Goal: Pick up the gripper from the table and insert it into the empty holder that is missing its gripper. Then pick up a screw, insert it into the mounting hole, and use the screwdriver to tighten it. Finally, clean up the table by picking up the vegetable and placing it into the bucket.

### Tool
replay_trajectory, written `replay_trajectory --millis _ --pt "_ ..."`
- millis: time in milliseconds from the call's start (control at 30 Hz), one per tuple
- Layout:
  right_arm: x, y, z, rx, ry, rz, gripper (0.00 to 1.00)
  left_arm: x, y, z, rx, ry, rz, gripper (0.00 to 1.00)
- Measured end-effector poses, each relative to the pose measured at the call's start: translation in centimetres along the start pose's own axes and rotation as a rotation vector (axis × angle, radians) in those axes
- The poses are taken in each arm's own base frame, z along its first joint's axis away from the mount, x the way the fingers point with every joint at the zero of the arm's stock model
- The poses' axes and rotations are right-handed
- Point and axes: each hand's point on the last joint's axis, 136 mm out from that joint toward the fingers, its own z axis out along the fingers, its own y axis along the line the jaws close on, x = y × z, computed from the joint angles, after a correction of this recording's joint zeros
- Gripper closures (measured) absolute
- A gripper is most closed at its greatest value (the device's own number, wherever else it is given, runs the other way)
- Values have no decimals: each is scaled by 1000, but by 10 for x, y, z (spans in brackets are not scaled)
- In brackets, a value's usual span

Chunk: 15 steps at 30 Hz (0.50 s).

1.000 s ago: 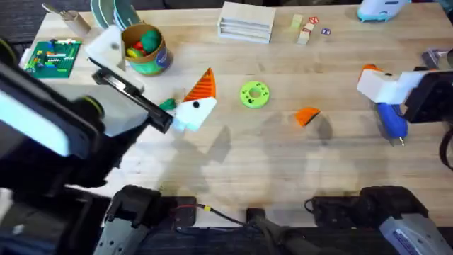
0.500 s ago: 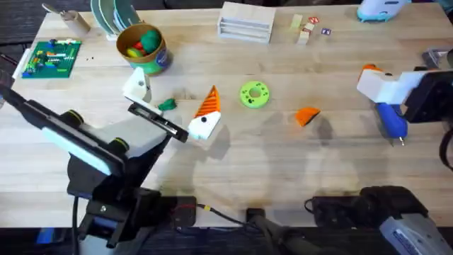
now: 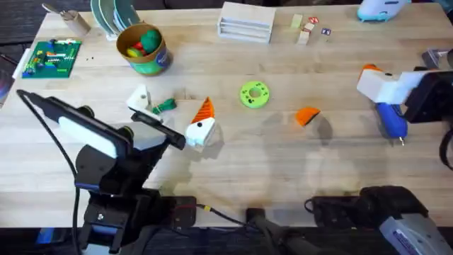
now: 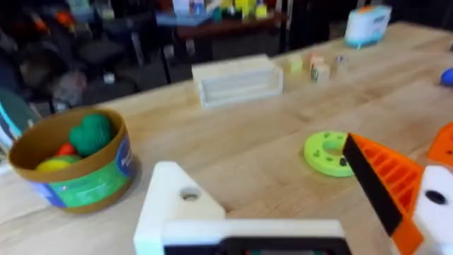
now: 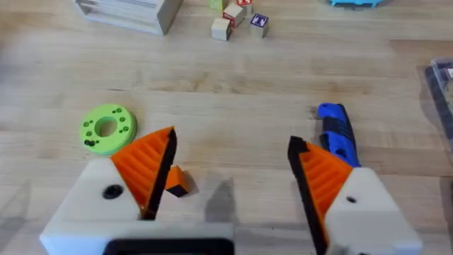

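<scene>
The loose orange gripper (image 3: pixel 307 115) lies on the table right of centre and peeks out behind a finger (image 5: pixel 178 181) in the right wrist view. My left gripper (image 3: pixel 170 108) is open. One side is the bare white holder (image 3: pixel 139 97) (image 4: pixel 180 205), the other carries an orange ribbed finger (image 3: pixel 204 108) (image 4: pixel 382 180). The green vegetable (image 3: pixel 165 105) lies between the two sides. My right gripper (image 3: pixel 375 78) (image 5: pixel 233 170) hangs open at the far right over the blue screwdriver (image 3: pixel 390 119) (image 5: pixel 338 131). The bucket (image 3: pixel 145 48) (image 4: pixel 71 177) stands at the back left with toy food inside. I cannot make out a screw.
A green ring disc (image 3: pixel 255 94) (image 5: pixel 106 127) lies mid-table. At the back edge stands a wooden rack (image 3: pixel 245 23), with small blocks (image 3: pixel 305 32) to its right. Stacked plates (image 3: pixel 113 13) and a green circuit board (image 3: pixel 51 58) sit at the back left.
My left arm has drawn back from the bucket toward the near edge and dropped lower, so its open gripper now brackets the vegetable. The right arm has not moved.
</scene>
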Motion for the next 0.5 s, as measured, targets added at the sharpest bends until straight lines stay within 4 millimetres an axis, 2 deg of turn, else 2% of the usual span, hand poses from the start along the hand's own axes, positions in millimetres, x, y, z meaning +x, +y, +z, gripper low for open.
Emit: replay_trajectory --millis 500 --pt "0 0 0 0 0 0 9 2 4 0 -14 9 -7 8"
